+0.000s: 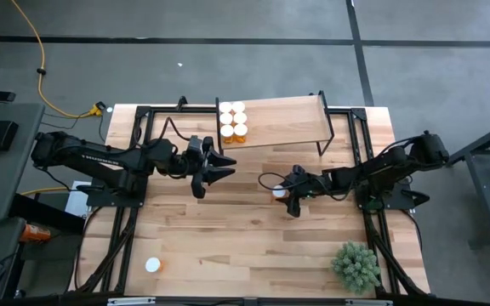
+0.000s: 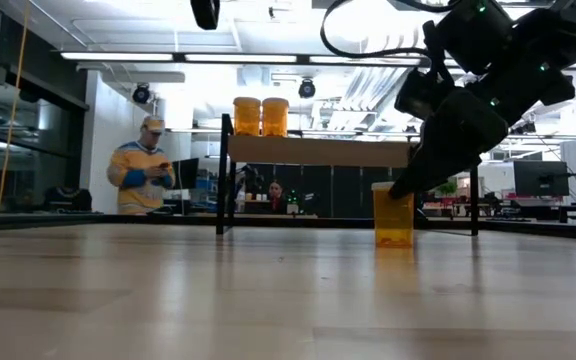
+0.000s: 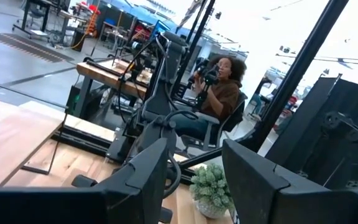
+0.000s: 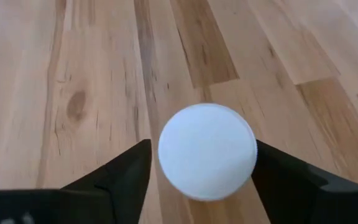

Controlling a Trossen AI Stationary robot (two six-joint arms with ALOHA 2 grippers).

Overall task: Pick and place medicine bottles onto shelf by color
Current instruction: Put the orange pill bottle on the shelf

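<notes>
One medicine bottle (image 1: 279, 192) stands upright on the tabletop (image 1: 228, 238), near the middle of the table and in front of the shelf (image 1: 283, 123). In the right wrist view we look straight down on its white cap (image 4: 207, 151), which sits between the two dark fingers (image 4: 120, 177) with a thin gap on each side; we see no contact. The right gripper (image 1: 289, 192) is therefore spread open around the bottle, not clamped. In the low view the bottle (image 2: 392, 215) rests on the wood with the right gripper (image 2: 438, 150) just above and beside it.

On the shelf we count six more bottles (image 1: 232, 121) in a tight block at its left end, two across and three deep. The low view shows two of them (image 2: 260, 116) side by side on the board.

A further bottle (image 1: 152, 265) stands alone near the table's front left corner, well apart from the rest.

The left gripper (image 1: 225, 165) hangs open and empty, just off the shelf's left front leg. Its own view shows both fingers (image 3: 142, 177) parted with nothing between them.

A small potted plant (image 1: 356, 265) sits at the front right corner. Beyond the table, one person (image 2: 146, 168) stands and another (image 3: 219, 93) sits in a chair.
</notes>
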